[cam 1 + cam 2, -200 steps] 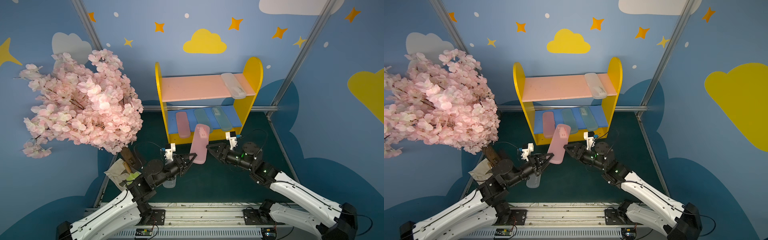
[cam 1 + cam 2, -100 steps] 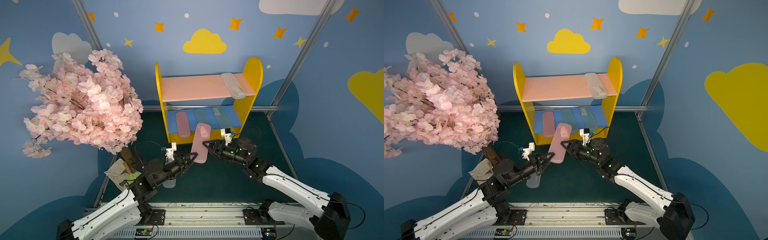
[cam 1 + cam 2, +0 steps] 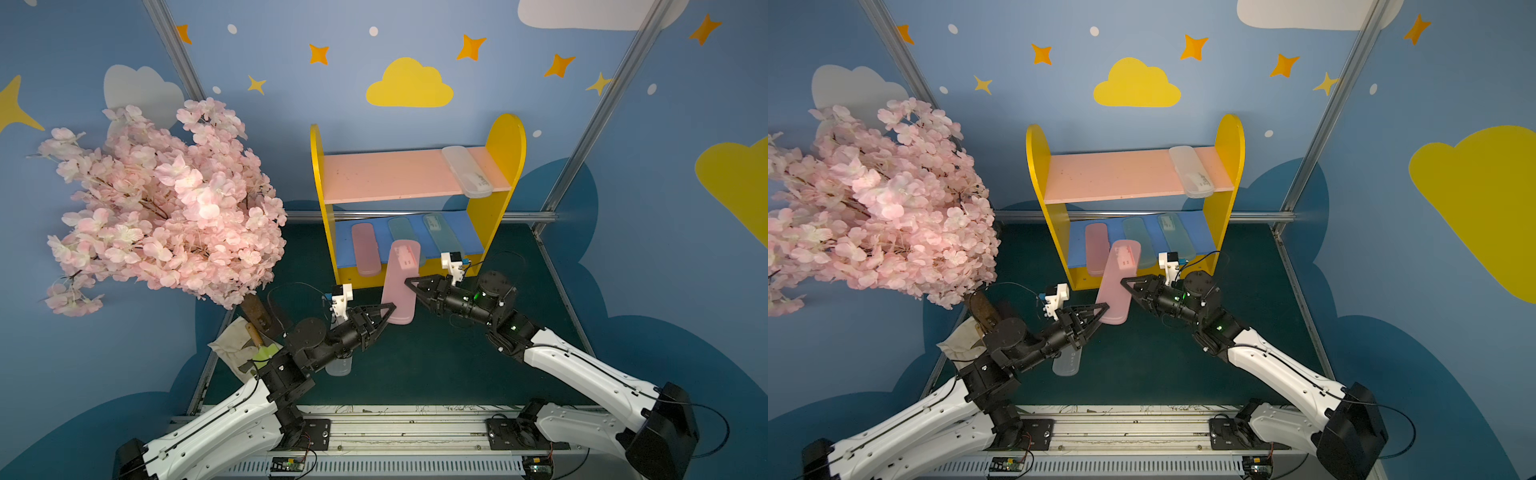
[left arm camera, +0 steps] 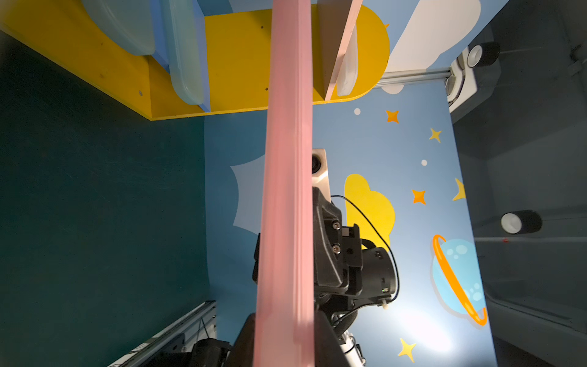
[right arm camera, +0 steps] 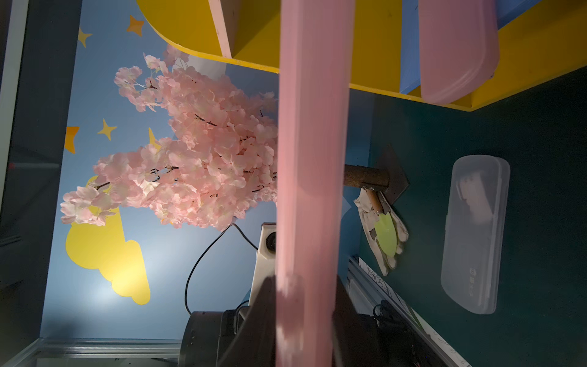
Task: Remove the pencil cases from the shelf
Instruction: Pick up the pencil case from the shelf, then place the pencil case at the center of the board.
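The jaws of the right gripper [image 3: 409, 283] were closed on the raised pink case [image 3: 398, 291], while the left gripper [image 3: 390, 307] flanked that case's near end, its jaws pinching or merely bracketing it, I could not tell which. Behind the left jaws one frosted case [image 3: 1067, 361] already lay on the worktop [image 3: 436, 365], so two seemed off the shelf [image 3: 505, 141]. Beyond both jaws four were left: another pink case [image 3: 365, 249] and two teal cases [image 3: 401, 228] on the blue board [image 3: 461, 232], and a clear case [image 3: 467, 172] on the pink board [image 3: 386, 174].

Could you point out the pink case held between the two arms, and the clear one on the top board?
Held pink case [image 3: 395, 272]: in a top view, middle of its face.
Upper clear case [image 3: 466, 171]: in a top view, middle of its lid.
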